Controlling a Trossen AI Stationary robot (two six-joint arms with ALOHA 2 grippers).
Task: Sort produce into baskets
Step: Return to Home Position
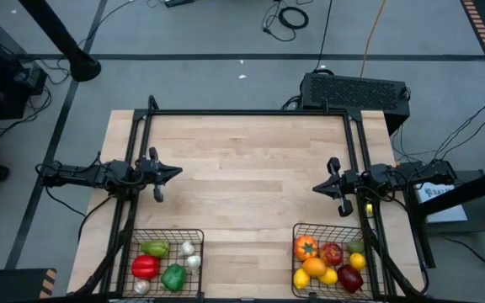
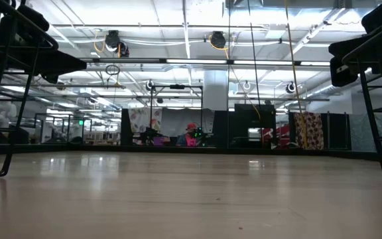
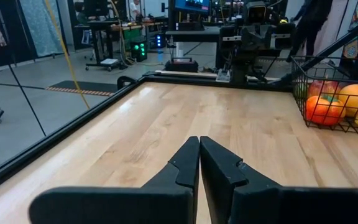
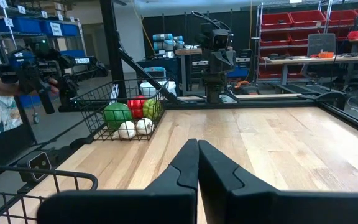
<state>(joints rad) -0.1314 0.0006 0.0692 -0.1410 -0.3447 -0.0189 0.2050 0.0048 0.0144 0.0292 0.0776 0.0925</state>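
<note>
Two black wire baskets stand at the table's near edge. The left basket (image 1: pixel 167 232) holds green peppers (image 1: pixel 155 248), a red pepper (image 1: pixel 145 267) and white garlic bulbs (image 1: pixel 189 250). The right basket (image 1: pixel 311 228) holds an orange tomato (image 1: pixel 306 247), a red apple (image 1: pixel 332 252), oranges and lemons (image 1: pixel 357 261). My left gripper (image 1: pixel 175 173) is shut and hovers level at the table's left side, pointing right. My right gripper (image 1: pixel 317 188) is shut at the right side, pointing left. Both are empty. The right basket (image 3: pixel 303 87) also shows in the left wrist view, and the left basket (image 4: pixel 98 106) in the right wrist view.
A black frame (image 1: pixel 251 112) runs along the far and side edges of the wooden table (image 1: pixel 251 168). Bare wood lies between the two grippers. A black box (image 1: pixel 356 91) stands beyond the far right corner.
</note>
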